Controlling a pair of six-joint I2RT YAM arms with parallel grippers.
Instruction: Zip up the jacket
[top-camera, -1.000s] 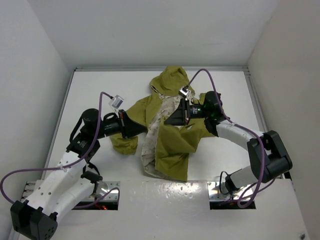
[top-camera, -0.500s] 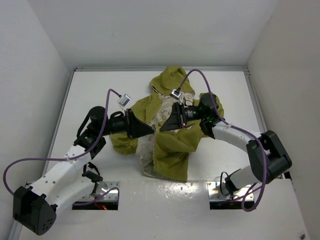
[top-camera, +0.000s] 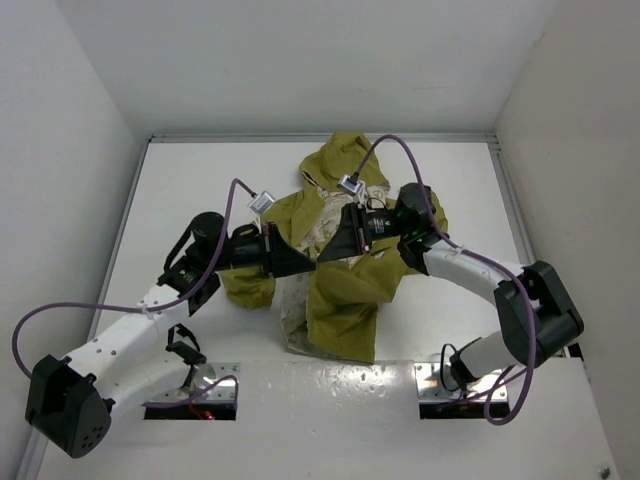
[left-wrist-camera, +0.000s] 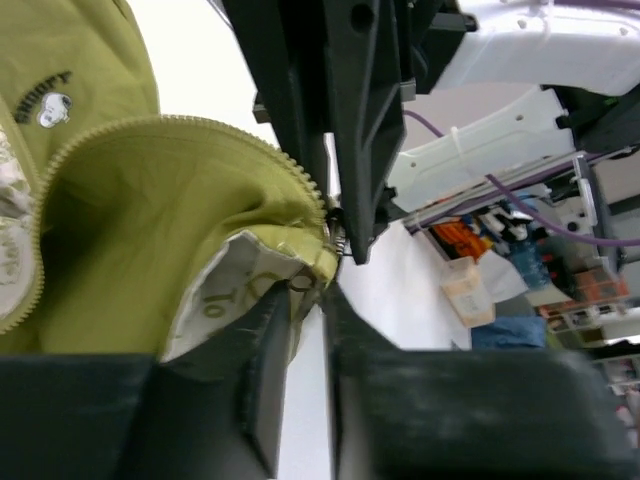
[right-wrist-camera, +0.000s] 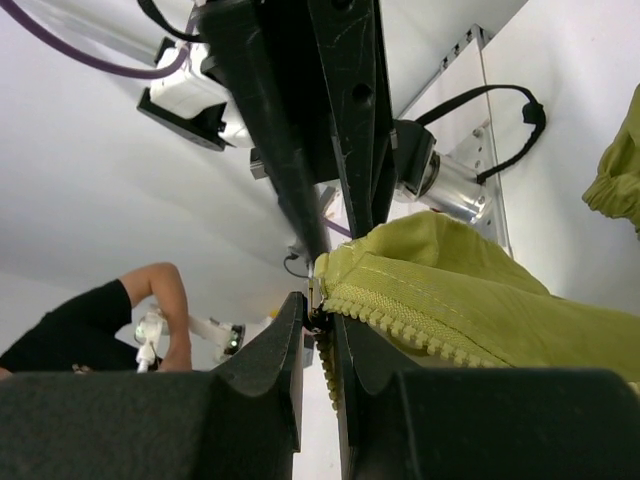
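- Two grippers meet almost tip to tip over the middle of the jacket (top-camera: 345, 300), which lies crumpled and unzipped on the white table (top-camera: 190, 180).
- The right gripper (right-wrist-camera: 318, 305) has its fingers pressed nearly together on the jacket's front edge. The row of zip teeth (right-wrist-camera: 400, 322) runs straight in between its tips, and the olive fabric rises away to one side of them.
- The left gripper (left-wrist-camera: 318, 300) faces it, with its jaws only a narrow slit apart.
- A folded corner of the jacket sits right at the left tips, olive outside with the printed cream lining (left-wrist-camera: 215, 300) turned out. I cannot tell whether the fingers actually nip it.
- Just beyond the left tips, the right gripper's black fingers come down onto that same corner, where the row of teeth ends.
- Farther ahead of the left gripper and off to one side, a small white mark (left-wrist-camera: 45, 100) shows on the olive front.
- The hood (top-camera: 345, 155) lies past both grippers, toward the far edge of the table.
- The hem hangs back toward the arm bases, and a bunched sleeve (top-camera: 245, 285) lies under the left wrist.
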